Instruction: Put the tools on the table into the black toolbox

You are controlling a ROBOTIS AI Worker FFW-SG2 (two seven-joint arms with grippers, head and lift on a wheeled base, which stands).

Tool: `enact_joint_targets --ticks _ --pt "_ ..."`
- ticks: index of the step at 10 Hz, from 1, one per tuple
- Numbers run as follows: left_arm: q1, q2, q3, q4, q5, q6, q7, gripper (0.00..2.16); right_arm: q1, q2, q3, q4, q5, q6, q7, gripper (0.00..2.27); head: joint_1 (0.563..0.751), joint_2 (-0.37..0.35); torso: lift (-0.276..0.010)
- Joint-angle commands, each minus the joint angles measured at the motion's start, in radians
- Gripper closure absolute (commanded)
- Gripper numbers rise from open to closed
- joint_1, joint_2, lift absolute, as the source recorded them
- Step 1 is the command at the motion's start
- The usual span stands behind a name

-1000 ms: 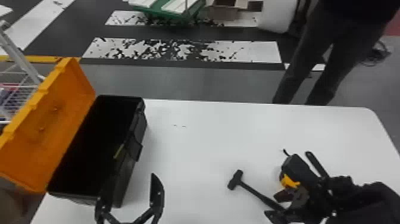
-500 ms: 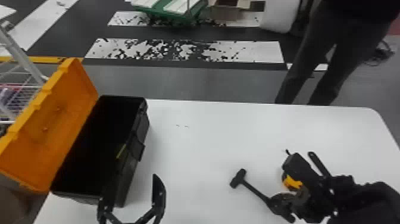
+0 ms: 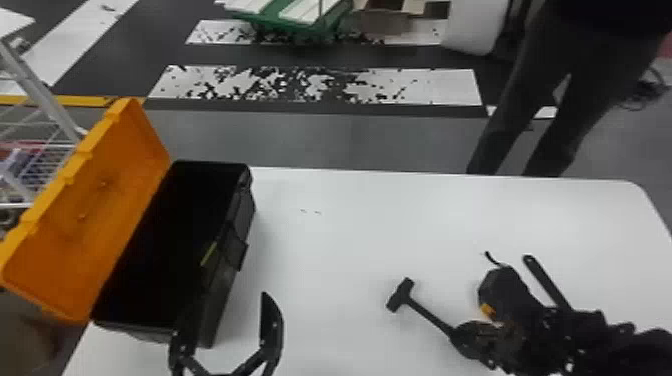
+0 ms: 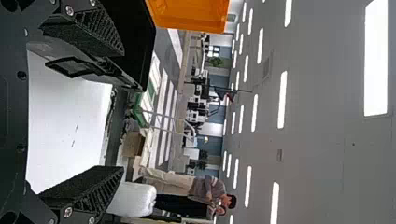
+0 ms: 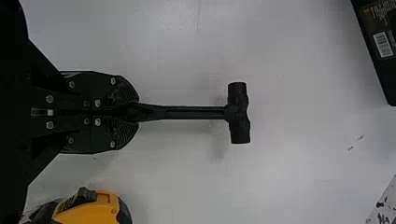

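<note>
Right gripper (image 3: 462,337), head view: closed on the handle of the hammer (image 3: 424,311), at the right part of the white tabletop (image 3: 350,245). Right wrist view agreed: two fingers pinched together round the handle's end, the shaft running straight out from between them, the double-faced head crosswise at the far end. Could not tell whether the hammer touched the tabletop.

Yellow-and-black tool (image 5: 93,212) lay just beside the right gripper; partly covered by the arm in the head view. A dark bar-shaped tool (image 3: 546,281) stuck out past it on the far side, its near end hidden behind the same arm.

Black toolbox (image 3: 212,312) stood at the left end of the tabletop, well apart from the hammer. Orange lid (image 3: 97,202) thrown open, leaning outward to the left. Interior too dark to make out any contents.

Left gripper (image 3: 227,307) was open at the toolbox's near end, fingers wide apart: one overlapped the box in the head view, the other showed against the tabletop to its right.

Wire rack (image 3: 42,167) beyond the lid, on the left. Green cart (image 3: 295,17) on the striped floor past the tabletop.
</note>
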Motion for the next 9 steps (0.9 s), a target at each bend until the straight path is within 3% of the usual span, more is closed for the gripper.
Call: enact_joint_targets --ticks 1,2,5,8,9 --pt "0.000 0.000 -0.003 -0.005 0.001 0.000 -0.005 0.13 0.035 0.004 -0.004 -0.044 -0.003 -0.011 -0.030 2.26 0.695 0.085 -0.039" --pt "0.000 0.000 -0.006 -0.010 0.001 -0.003 -0.016 0.13 0.068 0.005 -0.006 -0.082 -0.012 -0.029 -0.067 2.26 0.695 0.081 -0.039" --pt "-0.020 0.000 -0.024 -0.020 0.030 -0.003 -0.117 0.13 0.146 0.007 0.011 -0.161 -0.023 -0.090 -0.156 2.26 0.695 0.058 -0.039" --pt "-0.055 0.002 -0.032 -0.024 0.119 0.006 -0.269 0.13 0.209 0.005 0.042 -0.222 -0.044 -0.170 -0.219 2.26 0.695 0.043 -0.039" --pt "-0.066 0.002 -0.032 -0.025 0.177 0.009 -0.329 0.13 0.219 0.005 0.051 -0.234 -0.044 -0.195 -0.245 2.26 0.695 0.046 -0.039"
